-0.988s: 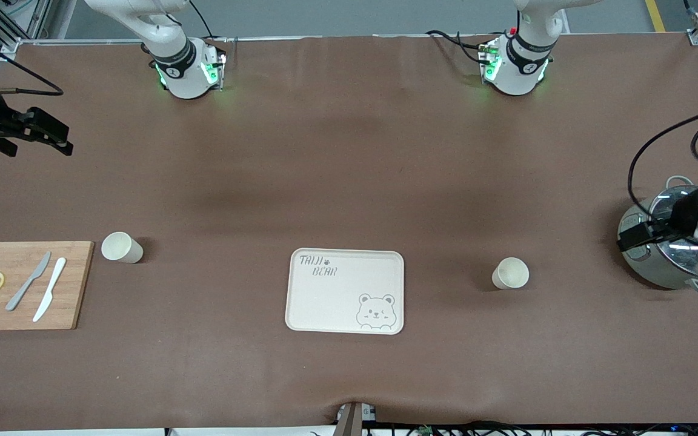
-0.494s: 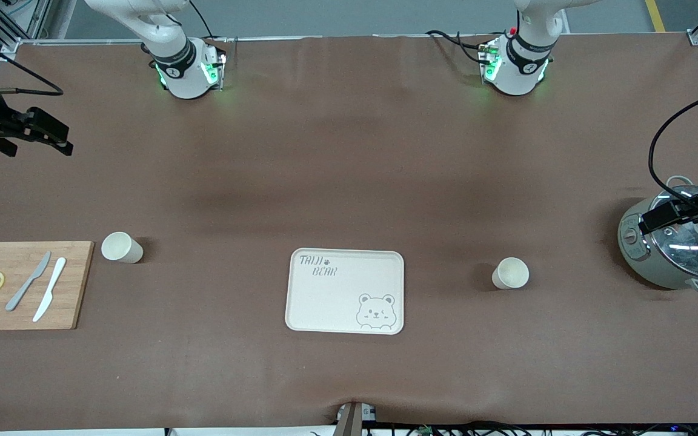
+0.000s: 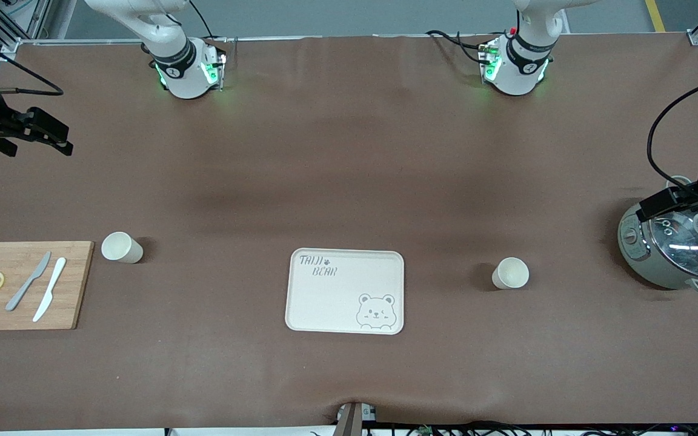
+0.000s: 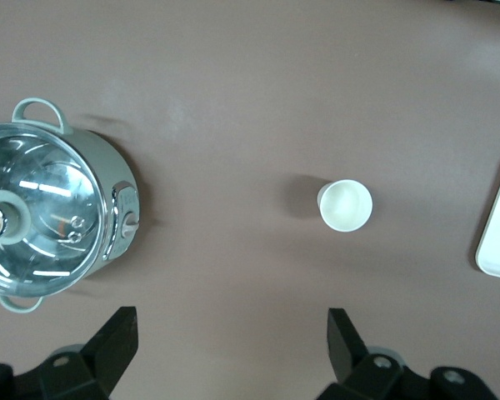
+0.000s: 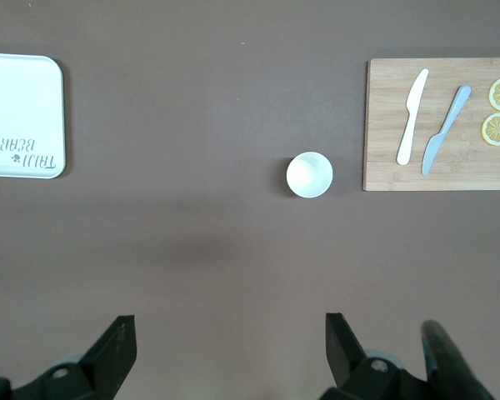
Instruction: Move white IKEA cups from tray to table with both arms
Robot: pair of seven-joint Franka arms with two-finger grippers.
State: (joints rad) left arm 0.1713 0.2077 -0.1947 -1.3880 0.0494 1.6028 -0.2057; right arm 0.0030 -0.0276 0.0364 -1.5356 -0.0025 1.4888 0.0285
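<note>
Two white IKEA cups stand upright on the brown table. One cup (image 3: 122, 247) is beside the cutting board toward the right arm's end; it also shows in the right wrist view (image 5: 309, 174). The other cup (image 3: 511, 273) stands between the bear tray and the pot toward the left arm's end; it also shows in the left wrist view (image 4: 345, 206). My left gripper (image 3: 664, 204) (image 4: 232, 333) is open and empty, up over the pot's edge. My right gripper (image 3: 49, 134) (image 5: 231, 337) is open and empty, up over bare table at the right arm's end.
A cream bear tray (image 3: 325, 303) lies mid-table, nearer the front camera. A wooden cutting board (image 3: 70, 284) holds two knives and lemon slices. A steel pot with a glass lid (image 3: 676, 248) stands at the left arm's end.
My left arm has lifted and drawn back off the pot, so more of the lid now shows. The right arm and both cups have not moved.
</note>
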